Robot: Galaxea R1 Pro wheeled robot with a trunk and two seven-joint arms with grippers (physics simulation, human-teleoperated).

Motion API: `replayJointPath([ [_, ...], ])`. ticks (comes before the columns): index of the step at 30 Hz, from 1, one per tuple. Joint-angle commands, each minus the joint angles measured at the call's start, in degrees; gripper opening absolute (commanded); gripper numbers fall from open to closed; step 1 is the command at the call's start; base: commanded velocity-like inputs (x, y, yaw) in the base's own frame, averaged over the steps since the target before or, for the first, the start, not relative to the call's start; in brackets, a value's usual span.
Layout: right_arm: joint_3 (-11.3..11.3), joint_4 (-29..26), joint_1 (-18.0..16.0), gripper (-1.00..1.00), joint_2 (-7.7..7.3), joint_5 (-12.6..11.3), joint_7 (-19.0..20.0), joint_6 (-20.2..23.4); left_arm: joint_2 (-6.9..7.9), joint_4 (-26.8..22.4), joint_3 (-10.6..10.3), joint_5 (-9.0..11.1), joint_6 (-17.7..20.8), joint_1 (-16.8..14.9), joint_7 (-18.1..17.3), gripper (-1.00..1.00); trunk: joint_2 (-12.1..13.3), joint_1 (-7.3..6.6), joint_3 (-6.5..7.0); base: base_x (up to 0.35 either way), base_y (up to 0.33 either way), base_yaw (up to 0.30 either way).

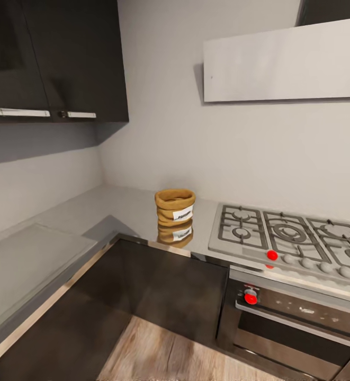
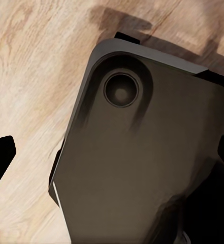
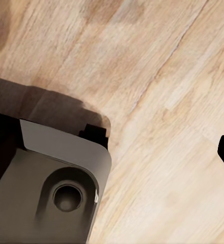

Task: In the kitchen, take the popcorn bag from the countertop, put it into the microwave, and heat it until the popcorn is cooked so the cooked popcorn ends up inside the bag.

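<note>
Roll closer to the popcorn bag (image 1: 175, 207) at frame centre on the countertop (image 1: 124, 209) before reaching; I cannot tell either gripper's state.

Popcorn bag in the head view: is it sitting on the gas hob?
No, the popcorn bag stands on the countertop, apart from the hob, which lies further along toward the robot's right.

Kitchen (gas hob (image 1: 291, 238), oven (image 1: 296, 317))
</note>
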Motion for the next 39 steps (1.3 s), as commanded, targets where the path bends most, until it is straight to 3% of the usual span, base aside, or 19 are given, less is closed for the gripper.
replayJointPath([
  [1, -0.5, 0.2, -0.1, 1.00, -0.04, 0.4, 0.1, -0.3, -0.02, 0.0, 0.0, 0.6, -0.1, 0.0, 0.1, 1.00, 0.0, 0.00, -0.15, 0.000, 0.000, 0.000],
  [7, -0.5, 0.2, -0.1, 1.00, -0.04, 0.4, 0.1, -0.3, -0.02, 0.0, -0.1, 0.6, -0.1, 0.0, 0.1, 1.00, 0.0, 0.00, -0.70, 0.000, 0.000, 0.000],
  [21, -0.5, 0.1, -0.1, 1.00, -0.04, 0.4, 0.1, -0.3, -0.02, 0.1, -0.1, 0.6, -0.1, 0.0, 0.1, 1.00, 5.6, -3.07, 0.55, 0.000, 0.000, 0.000],
  [39, -0.5, 0.1, -0.1, 1.00, -0.04, 0.3, 0.1, -0.2, -0.02, -0.4, 0.0, 0.6, -0.1, 0.0, 0.1, 1.00, 5.6, -3.07, -1.08, 0.000, 0.000, 0.000],
])
